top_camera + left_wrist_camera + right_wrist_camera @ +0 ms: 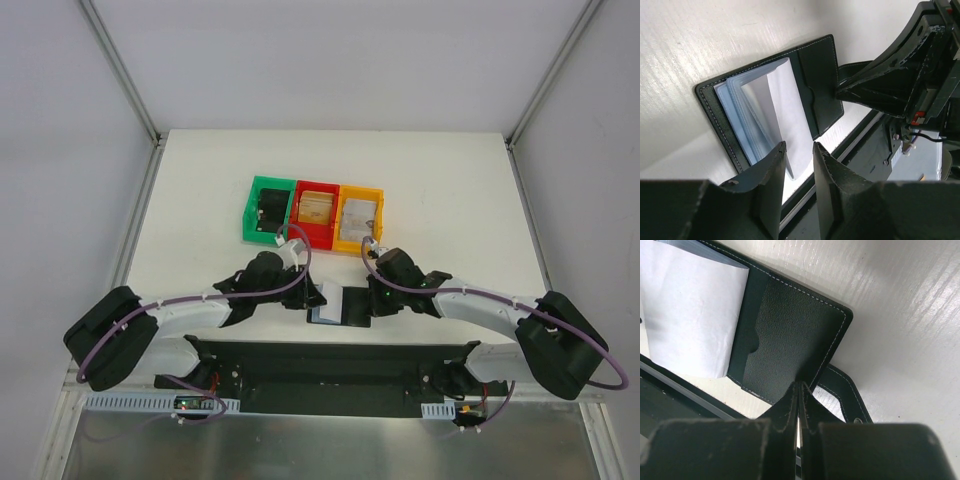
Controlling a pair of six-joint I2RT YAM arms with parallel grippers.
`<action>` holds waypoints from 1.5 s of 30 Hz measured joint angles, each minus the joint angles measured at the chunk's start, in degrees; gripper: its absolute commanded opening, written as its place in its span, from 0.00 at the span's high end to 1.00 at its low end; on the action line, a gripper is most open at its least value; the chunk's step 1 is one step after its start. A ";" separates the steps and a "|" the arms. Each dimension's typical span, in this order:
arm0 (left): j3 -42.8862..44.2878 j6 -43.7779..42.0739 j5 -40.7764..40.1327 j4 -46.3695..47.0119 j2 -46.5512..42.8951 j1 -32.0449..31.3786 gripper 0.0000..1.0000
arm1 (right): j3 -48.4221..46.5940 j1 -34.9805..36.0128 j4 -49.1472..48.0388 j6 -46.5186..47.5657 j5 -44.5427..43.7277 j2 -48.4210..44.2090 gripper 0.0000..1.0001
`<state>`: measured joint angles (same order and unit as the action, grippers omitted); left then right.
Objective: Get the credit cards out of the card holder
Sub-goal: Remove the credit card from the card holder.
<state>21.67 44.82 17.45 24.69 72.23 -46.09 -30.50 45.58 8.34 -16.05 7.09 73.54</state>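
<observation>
**Two cards binned, at least one left in the holder**

We judge the job partly done. The card holder (330,303) lies open at the middle of the table's (200,200) near edge, between the two claws. A white card (785,115) stands up from its bluish sleeves. We cannot tell whether more cards sit behind it.

A row of three bins stands nearer the middle of the table, well apart from the holder.
- The green bin (256,230) holds a chunky black object (269,208).
- The red bin (318,240) holds a tan-gold card (316,208).
- The yellow bin (352,244) holds a pale grey card (358,212).

We take the two binned cards for ones already out of the holder.

The left claw (799,170) is spread, with the white card's lower end lying between its fingers. It does not look pinched.

The right claw (799,405) is pressed together, its tips at the edge of the holder's black cover, beside the strap (847,390). We cannot tell whether it nips that edge or only pins it down.

What is left, as we see it, is to pull the white card free and carry it off.
</observation>
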 measured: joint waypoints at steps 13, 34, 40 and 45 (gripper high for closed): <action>-2.47 0.39 -6.12 -4.33 -4.11 -0.07 0.90 | 0.11 0.00 -0.17 0.00 0.02 -0.02 1.00; 3.56 -0.76 -2.75 -1.51 6.69 -3.04 0.91 | 0.31 0.00 -0.52 -0.02 0.20 -0.09 1.00; 4.46 -0.83 -2.49 -0.87 7.65 -4.24 0.90 | 0.37 0.00 -0.52 -0.02 0.13 -0.24 1.00; 4.87 -0.92 -2.45 -1.01 7.96 -4.22 0.90 | 0.68 0.00 -0.79 0.00 -0.02 -0.59 1.00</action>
<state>26.55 43.90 15.00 23.68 80.18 -50.30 -29.82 45.58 7.55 -16.05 7.07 72.95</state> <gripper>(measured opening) 0.097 0.006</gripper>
